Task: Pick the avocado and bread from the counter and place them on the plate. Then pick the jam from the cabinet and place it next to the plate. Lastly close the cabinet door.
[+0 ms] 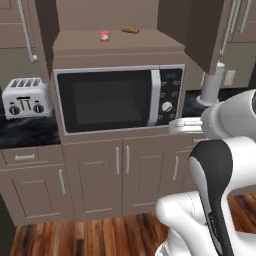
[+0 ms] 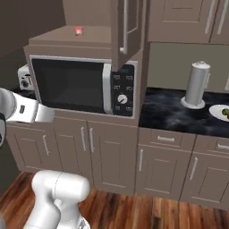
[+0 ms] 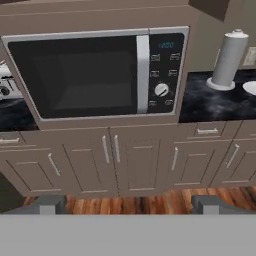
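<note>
The jam, a small red-pink jar, stands on the shelf of the open cabinet above the microwave; it also shows as the jam in the right base view. The cabinet door stands swung open, its silver handle facing me. The white plate lies on the black counter at the far right, cut by the frame, with a dark green bit of the avocado on it. The bread is on the shelf beside the jam. My gripper is open and holds nothing, well back from the microwave, facing it.
A microwave sits under the cabinet shelf. The elongated orange-brown bread lies beside the jam. A toaster stands on the left counter. A paper-towel holder stands just left of the plate. Brown drawers and doors run below.
</note>
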{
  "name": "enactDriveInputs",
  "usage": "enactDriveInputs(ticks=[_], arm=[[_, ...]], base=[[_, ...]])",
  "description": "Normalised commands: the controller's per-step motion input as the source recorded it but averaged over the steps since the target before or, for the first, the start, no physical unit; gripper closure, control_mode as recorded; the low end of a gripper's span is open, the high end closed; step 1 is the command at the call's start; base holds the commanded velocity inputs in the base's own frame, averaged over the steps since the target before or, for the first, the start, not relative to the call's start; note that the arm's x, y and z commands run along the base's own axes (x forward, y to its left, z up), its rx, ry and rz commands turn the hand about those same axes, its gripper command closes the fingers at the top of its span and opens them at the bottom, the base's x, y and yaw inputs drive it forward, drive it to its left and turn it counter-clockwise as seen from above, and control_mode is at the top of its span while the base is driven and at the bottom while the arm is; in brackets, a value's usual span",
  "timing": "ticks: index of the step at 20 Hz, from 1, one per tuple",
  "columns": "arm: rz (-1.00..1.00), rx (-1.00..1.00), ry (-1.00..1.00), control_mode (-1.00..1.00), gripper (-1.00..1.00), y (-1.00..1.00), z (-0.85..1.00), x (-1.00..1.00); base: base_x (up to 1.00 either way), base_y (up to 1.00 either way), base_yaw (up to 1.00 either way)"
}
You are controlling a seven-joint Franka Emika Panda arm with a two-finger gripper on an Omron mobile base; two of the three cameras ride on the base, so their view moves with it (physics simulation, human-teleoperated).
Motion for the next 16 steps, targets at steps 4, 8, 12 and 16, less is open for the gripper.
enactDriveInputs(ticks=[4, 8, 12, 16], arm=[[0.00, 0.00, 0.00, 1.00, -1.00, 0.00, 0.00, 0.00], [0.00, 0.00, 0.00, 1.00, -1.00, 0.00, 0.00, 0.00], [0.00, 0.00, 0.00, 1.00, -1.00, 0.00, 0.00, 0.00], [0.00, 0.00, 0.00, 1.00, -1.00, 0.00, 0.00, 0.00]], base=[[0.20, 0.47, 0.09], [0.53, 0.02, 0.13], [0.64, -0.09, 0.11], [0.56, -0.01, 0.10]])
